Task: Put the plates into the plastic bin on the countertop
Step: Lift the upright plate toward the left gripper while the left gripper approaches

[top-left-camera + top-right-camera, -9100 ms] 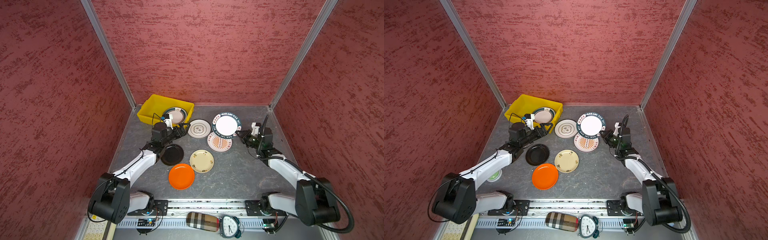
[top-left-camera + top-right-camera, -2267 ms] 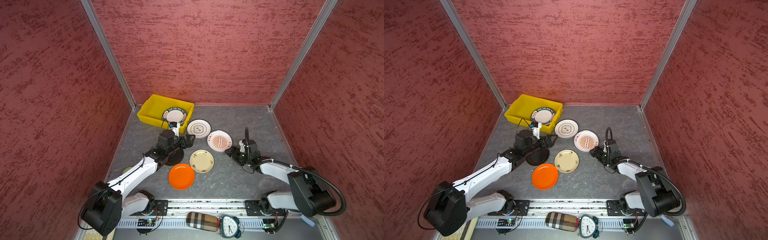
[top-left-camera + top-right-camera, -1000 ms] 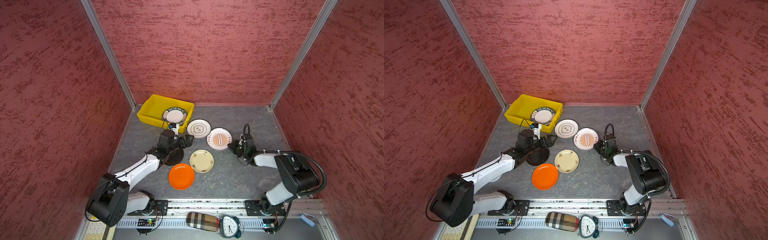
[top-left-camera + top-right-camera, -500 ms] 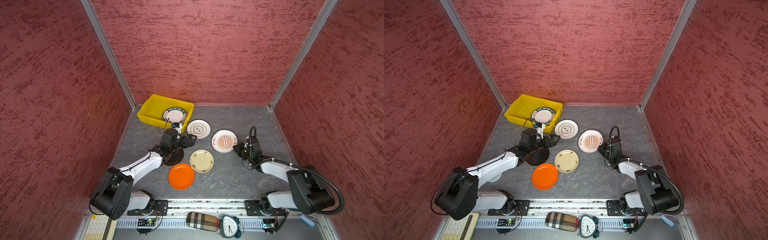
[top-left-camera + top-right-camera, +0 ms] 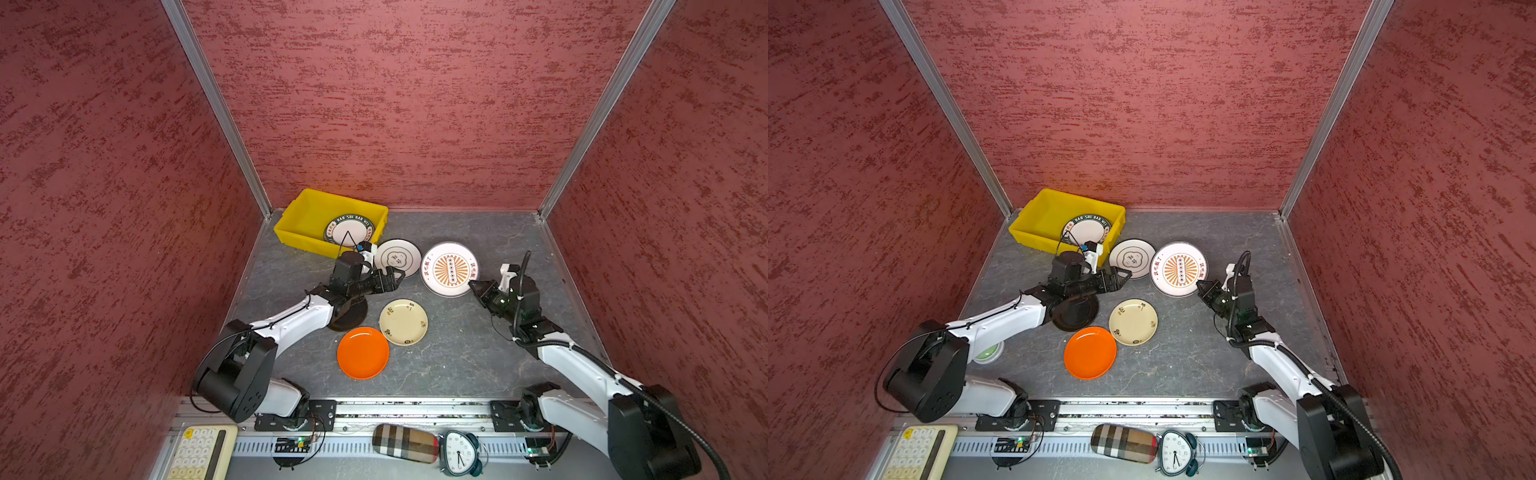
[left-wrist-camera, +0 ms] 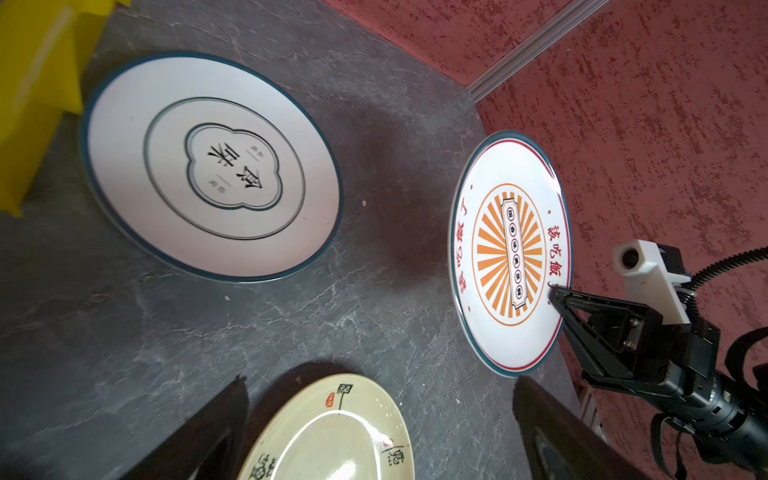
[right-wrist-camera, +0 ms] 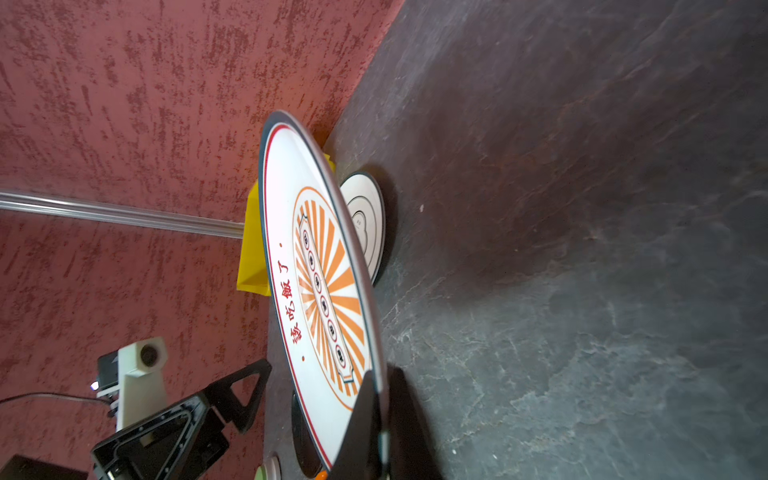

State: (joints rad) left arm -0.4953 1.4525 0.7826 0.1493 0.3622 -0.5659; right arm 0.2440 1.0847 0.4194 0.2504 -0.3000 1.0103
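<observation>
At the table's (image 5: 478, 361) back left corner, both top views show what the wrist cameras cannot. The yellow plastic bin (image 5: 297, 240) holds one teal-rimmed plate (image 5: 348, 231) in its right half, and its left half is bare.

The right wrist view shows best how the sunburst plate (image 7: 320, 291) is carried. The right jaws are closed on its rim, and it hangs tilted above the table. The left wrist view shows the left jaws wide and empty over the cream floral plate (image 6: 332, 436). A green-topped round thing (image 5: 986, 353) shows under the left arm (image 5: 1000, 322) in a top view.

Red characters 該吃飯了 run along the sunburst plate's border. Black characters sit inside the cloud-outline plate (image 6: 212, 166). The plate in the bin carries Latin capitals on its rim, too small to read surely.

The cloud-outline plate lies just beside the bin's right wall. The left arm crosses the black plate (image 5: 349, 321), which lies just beside the orange plate (image 5: 363, 352). Bare table runs from the sunburst plate to the back wall (image 5: 395, 124), and also along the right side.
</observation>
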